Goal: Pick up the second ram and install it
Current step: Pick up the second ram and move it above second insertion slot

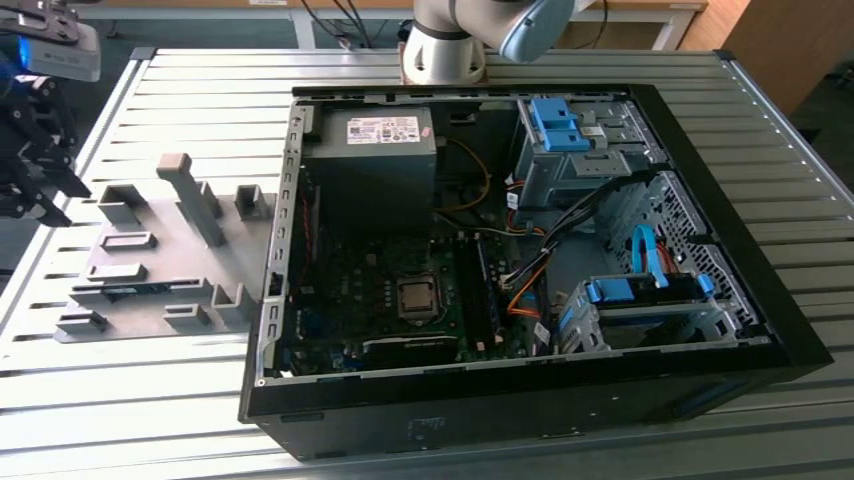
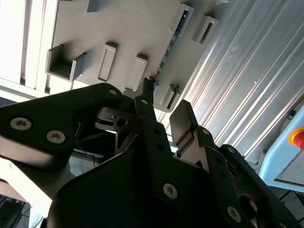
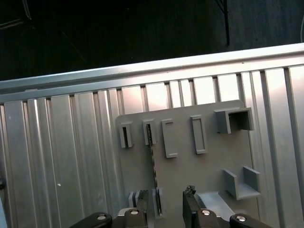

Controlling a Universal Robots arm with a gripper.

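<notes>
The white sticker (image 1: 387, 130) on the power supply (image 1: 370, 170) has print on it, but it is too small to read. No writing can be read on the second ram (image 3: 153, 164). In the first wrist view it looks like a thin dark line, because it stands on its long edge in a slot of the grey holder plate (image 3: 209, 171).

The claw (image 3: 168, 209) hangs over this plate. Its two black fingers (image 3: 190, 209) are spread apart and hold nothing. The ram is below the claw and runs straight out past the tips. Its near end is just beside one finger, and I cannot tell if they touch.

Under the claw is a silver metal table (image 1: 160, 420) with long shiny ribs. Past the table's edge, ahead of the claw, the floor (image 3: 118, 33) is dark.

The plate is flat, dull grey plastic with little boxy blocks and thin slots. Well apart from the claw, on the exterior view's right, sits an open black computer case (image 1: 534, 420). Inside it are a green board (image 1: 360, 290), a square silver chip (image 1: 416, 297), blue plastic clips (image 1: 561, 125) and orange wires (image 1: 523, 285). A round red button (image 2: 298, 137) sits off to one side of the claw.
</notes>
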